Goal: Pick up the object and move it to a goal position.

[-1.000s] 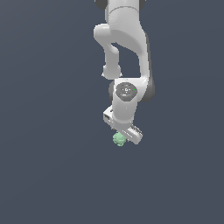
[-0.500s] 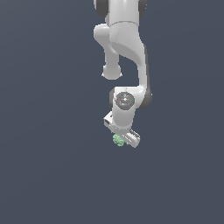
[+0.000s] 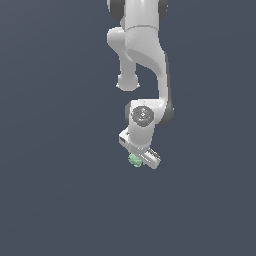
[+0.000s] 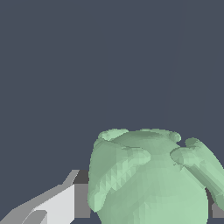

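Pale green knobbly object (image 3: 134, 160) sits tucked at the gripper (image 3: 140, 159), pinched between its fingers (image 4: 65, 203) per the wrist view; gripper closed on it; lump is bumpy, so grip could slip in transit; no goal marker visible.

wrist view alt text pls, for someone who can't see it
A pale green, knobbly lump fills much of the frame, close to the camera, against a plain dark grey-blue background. Parts of both gripper fingers show, one on each side of it, the right one only just; whether they touch the lump cannot be told.
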Robot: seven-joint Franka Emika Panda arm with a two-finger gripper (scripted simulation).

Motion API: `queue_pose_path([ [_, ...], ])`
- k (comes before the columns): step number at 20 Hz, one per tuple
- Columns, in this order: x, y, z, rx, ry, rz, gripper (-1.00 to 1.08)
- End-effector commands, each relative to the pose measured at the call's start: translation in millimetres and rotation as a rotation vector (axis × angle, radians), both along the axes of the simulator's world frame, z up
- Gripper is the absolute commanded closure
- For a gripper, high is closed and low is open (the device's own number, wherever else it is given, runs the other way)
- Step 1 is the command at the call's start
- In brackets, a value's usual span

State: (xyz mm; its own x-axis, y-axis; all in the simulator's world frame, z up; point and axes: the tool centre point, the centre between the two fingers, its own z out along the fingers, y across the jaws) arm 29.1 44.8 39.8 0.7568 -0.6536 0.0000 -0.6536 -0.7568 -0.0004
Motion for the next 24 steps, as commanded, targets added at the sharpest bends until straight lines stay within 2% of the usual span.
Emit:
queue_pose_path([
  [1,-0.1,-0.4,-0.5,0.000,0.000,0.000,1.08],
  [7,-2.1,-0.1,1.2,0.000,0.000,0.000,1.08],
  [13,-13.8,-0.5,8.2,0.000,0.000,0.000,1.08],
  [19,-36.5,-1.1,21.9,0.000,0.000,0.000,1.08],
  [24,-65.1,-1.9,39.1,0.001,0.000,0.000,1.08],
])
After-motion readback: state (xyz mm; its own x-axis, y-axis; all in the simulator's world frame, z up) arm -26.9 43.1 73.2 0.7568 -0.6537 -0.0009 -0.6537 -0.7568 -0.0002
